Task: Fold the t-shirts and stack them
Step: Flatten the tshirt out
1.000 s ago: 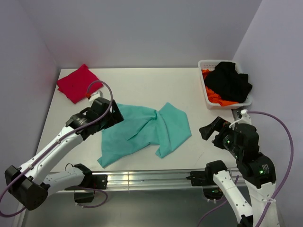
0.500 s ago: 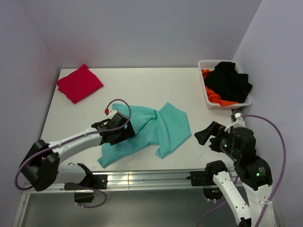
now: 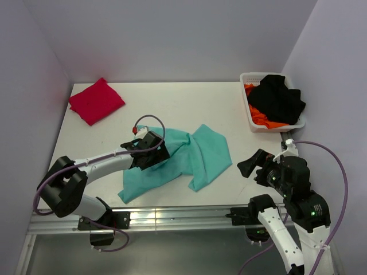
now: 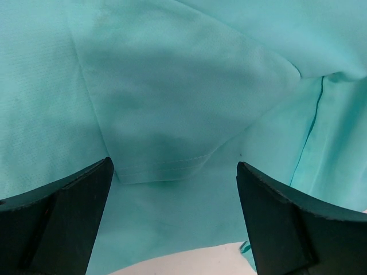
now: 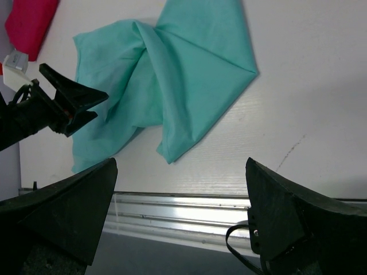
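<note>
Teal t-shirt is crumpled mid-counter, not folded: bunched ridge down the middle, one flap splayed out toward the right arm, a long tail trailing to the near edge. It sits directly under the left gripper, which is down low over the shirt's left part. In the left wrist view that gripper's jaws are spread wide with nothing clamped; between them lies a flap of teal cloth with a stitched hem, more teal under it, and a sliver of white counter at the near side. Can't tell whether the fingertips touch the cloth or sit just above it. Crimson-red t-shirt is folded flat, well away from the left gripper, back and to its left at the far-left corner of the counter, apart from the teal one, so not stacked. Right gripper is raised over the near right of the counter, just off the teal shirt's right flap, jaws also wide apart and empty; its wrist view looks down on the whole teal shirt plus the left gripper's black fingers at the shirt's left edge. Beyond the right gripper, against the right wall, is a white plastic basket holding a black garment piled over an orange garment.
</note>
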